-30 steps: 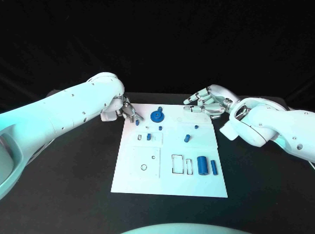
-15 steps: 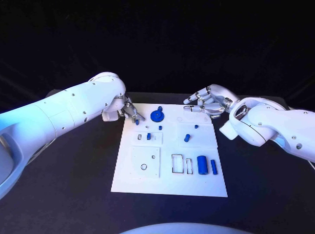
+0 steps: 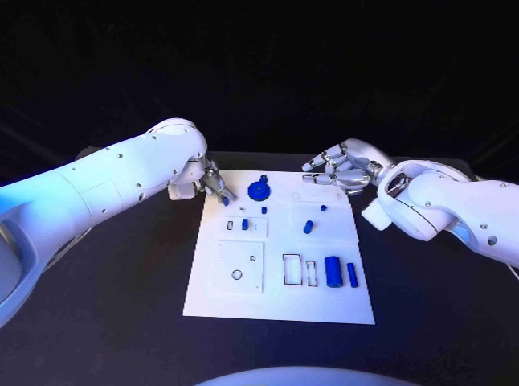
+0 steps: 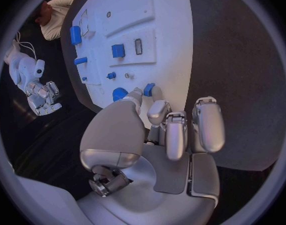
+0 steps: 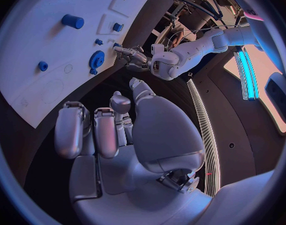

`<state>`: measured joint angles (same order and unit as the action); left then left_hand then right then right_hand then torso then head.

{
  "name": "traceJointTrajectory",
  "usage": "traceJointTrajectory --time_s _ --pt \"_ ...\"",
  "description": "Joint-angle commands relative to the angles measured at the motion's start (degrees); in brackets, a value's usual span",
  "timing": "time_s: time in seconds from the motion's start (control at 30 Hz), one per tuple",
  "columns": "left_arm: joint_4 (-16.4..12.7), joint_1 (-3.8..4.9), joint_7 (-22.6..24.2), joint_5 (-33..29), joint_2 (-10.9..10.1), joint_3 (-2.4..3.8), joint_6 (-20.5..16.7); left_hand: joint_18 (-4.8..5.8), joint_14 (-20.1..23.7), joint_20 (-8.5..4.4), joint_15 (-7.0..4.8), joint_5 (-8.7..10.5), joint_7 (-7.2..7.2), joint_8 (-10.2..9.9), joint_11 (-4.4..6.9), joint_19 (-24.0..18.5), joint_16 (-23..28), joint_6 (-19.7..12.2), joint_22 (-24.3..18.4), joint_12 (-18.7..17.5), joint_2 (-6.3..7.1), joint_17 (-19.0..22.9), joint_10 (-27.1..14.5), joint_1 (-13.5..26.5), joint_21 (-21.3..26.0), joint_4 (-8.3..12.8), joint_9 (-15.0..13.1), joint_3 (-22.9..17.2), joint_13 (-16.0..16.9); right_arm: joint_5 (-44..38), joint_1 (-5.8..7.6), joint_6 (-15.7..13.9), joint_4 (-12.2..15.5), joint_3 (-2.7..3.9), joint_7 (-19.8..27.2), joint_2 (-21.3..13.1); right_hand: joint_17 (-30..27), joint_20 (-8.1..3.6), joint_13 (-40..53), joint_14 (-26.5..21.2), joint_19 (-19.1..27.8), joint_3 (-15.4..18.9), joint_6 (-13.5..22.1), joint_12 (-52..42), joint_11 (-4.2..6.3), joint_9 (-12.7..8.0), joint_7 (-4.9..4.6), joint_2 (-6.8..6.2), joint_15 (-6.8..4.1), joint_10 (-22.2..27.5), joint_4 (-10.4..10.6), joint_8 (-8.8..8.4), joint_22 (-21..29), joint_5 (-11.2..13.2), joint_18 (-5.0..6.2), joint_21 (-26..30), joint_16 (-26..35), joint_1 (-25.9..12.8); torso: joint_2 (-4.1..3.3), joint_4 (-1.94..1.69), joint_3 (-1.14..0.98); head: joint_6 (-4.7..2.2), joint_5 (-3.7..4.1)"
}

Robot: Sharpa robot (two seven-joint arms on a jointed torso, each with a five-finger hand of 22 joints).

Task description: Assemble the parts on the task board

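Note:
The white task board lies mid-table. A blue gear stands near its far edge, small blue parts sit in the middle, and two blue cylinders lie at the near right. My left hand is at the board's far left corner and hovers over a small blue part, just beside the gear. My right hand hovers over the far right corner, its fingers curled in with nothing in them.
Black table surrounds the board on all sides. Empty outlined slots sit beside the cylinders, and a raised white square takes the near left. Both forearms flank the board's far half.

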<state>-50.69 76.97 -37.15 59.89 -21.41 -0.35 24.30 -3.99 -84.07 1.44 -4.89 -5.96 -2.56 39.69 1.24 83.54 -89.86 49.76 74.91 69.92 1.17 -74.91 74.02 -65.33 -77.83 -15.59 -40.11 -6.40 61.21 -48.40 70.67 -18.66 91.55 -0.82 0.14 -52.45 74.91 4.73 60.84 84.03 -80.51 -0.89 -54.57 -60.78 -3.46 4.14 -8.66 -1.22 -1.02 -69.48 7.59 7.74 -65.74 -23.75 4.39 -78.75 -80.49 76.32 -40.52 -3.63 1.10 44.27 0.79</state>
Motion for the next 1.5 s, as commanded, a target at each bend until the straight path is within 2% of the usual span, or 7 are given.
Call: traceJointTrajectory --time_s 0.03,0.3,0.57,0.67,0.87,1.07,1.5 --pt "-0.04 0.00 0.51 -0.30 0.03 0.02 0.68 0.59 -5.93 0.02 -0.02 -0.36 0.26 0.21 0.36 0.35 -0.14 0.04 4.24 0.29 -0.42 -15.09 0.03 -1.56 0.00 0.26 -0.10 -0.99 -0.07 -0.46 -0.05 0.79 -0.02 0.00 0.36 0.06 0.17 -0.09 0.05 2.92 0.38 -0.23 0.24 -0.02 0.19 -0.05 0.25 -0.15 -0.23 0.16 -0.12 0.32 0.05 -0.20 0.33 0.28 0.31 0.46 -0.06 -0.05 0.04 0.09 0.09" --pt "0.10 0.00 1.56 -2.14 0.04 0.01 -1.35 0.41 -5.93 -0.39 -0.37 -0.76 0.34 -0.72 0.59 -0.03 -0.14 -2.08 3.87 -1.17 -2.89 -15.09 -1.39 -10.59 0.80 5.33 0.06 -10.72 -1.47 -0.41 -0.06 0.82 -0.14 0.00 0.42 0.10 0.15 -0.09 0.07 2.92 0.40 -0.27 0.23 -0.05 0.19 -0.04 0.26 -0.12 -0.23 0.14 -0.12 0.33 0.10 -0.21 0.34 0.31 0.32 0.49 -0.02 -0.01 0.03 0.19 0.01" --pt "-0.31 0.01 2.59 -4.58 -0.54 0.01 -2.21 0.31 -5.93 0.39 0.37 -0.51 -0.58 0.46 -0.01 -0.37 -0.14 -3.06 3.81 -2.32 1.09 -15.09 -1.88 -8.47 1.56 8.00 -1.16 -25.85 -2.96 -0.39 -0.06 0.98 -0.18 0.00 0.31 0.05 0.14 -0.09 0.10 2.92 0.41 -0.31 0.22 -0.09 0.19 -0.04 0.26 -0.05 -0.24 0.11 -0.12 0.35 0.14 -0.23 0.35 0.33 0.33 0.51 0.07 -0.04 0.00 0.22 -0.22" --pt "-1.63 0.02 2.30 -5.63 -1.55 0.01 -2.71 0.28 -5.93 0.35 0.39 -0.46 -0.46 0.86 -0.04 -0.36 -0.14 -3.15 3.90 -2.29 1.99 -15.09 -1.76 -7.42 1.62 8.75 -1.50 -28.02 -3.03 -0.38 -0.06 1.19 -0.17 0.00 0.19 0.02 0.10 -0.09 0.03 2.91 0.40 -0.33 0.21 -0.02 0.19 -0.04 0.25 -0.03 -0.24 0.15 -0.11 0.35 0.13 -0.24 0.34 0.32 0.36 0.52 0.06 -0.05 -0.05 0.15 -0.78" --pt "-6.91 0.10 1.68 -7.96 -4.65 -0.03 -4.80 0.34 -5.93 0.26 0.24 -0.48 -0.28 1.64 0.10 -0.18 -0.14 -2.97 4.21 -1.89 3.11 -15.09 -1.19 -5.83 1.47 9.78 -2.05 -31.21 -2.63 -0.34 -0.06 1.44 -0.17 -0.01 -0.01 -0.14 0.09 -0.09 -0.03 2.91 0.42 -0.34 0.21 0.03 0.19 -0.04 0.25 -0.01 -0.24 0.19 -0.10 0.36 0.17 -0.24 0.35 0.34 0.37 0.51 0.14 -0.22 -0.06 0.52 -0.44" --pt "-12.60 0.17 1.37 -9.38 -7.62 -0.10 -8.66 0.48 -5.93 -0.01 -0.04 -2.79 0.09 2.91 0.41 0.25 -0.14 -2.47 4.86 -1.02 5.28 -15.09 0.04 -3.24 0.93 11.33 -2.87 -35.77 -1.63 -0.29 -0.06 1.63 -0.25 -0.02 -0.09 -0.17 0.09 -0.09 -0.03 2.91 0.42 -0.34 0.21 0.03 0.19 -0.04 0.25 -0.01 -0.24 0.19 -0.10 0.36 0.17 -0.24 0.35 0.34 0.37 0.51 0.30 -0.34 -0.20 0.60 -0.41" --pt "-21.13 -0.69 2.66 -3.49 -11.48 -1.07 -12.21 0.50 -5.93 -0.09 -0.10 -2.75 0.19 3.21 0.52 0.30 -0.14 -2.46 4.98 -0.99 6.32 -15.09 0.23 -2.75 0.92 12.33 -3.08 -37.04 -1.66 -0.17 -0.13 1.79 -0.35 -0.11 -0.08 -0.30 0.03 -0.09 -0.16 2.90 0.43 -0.36 0.20 0.12 0.16 -0.04 0.22 0.16 -0.22 0.25 0.15 0.39 0.21 -0.26 0.35 0.38 0.43 0.26 0.41 -0.55 -0.07 0.83 -0.36"
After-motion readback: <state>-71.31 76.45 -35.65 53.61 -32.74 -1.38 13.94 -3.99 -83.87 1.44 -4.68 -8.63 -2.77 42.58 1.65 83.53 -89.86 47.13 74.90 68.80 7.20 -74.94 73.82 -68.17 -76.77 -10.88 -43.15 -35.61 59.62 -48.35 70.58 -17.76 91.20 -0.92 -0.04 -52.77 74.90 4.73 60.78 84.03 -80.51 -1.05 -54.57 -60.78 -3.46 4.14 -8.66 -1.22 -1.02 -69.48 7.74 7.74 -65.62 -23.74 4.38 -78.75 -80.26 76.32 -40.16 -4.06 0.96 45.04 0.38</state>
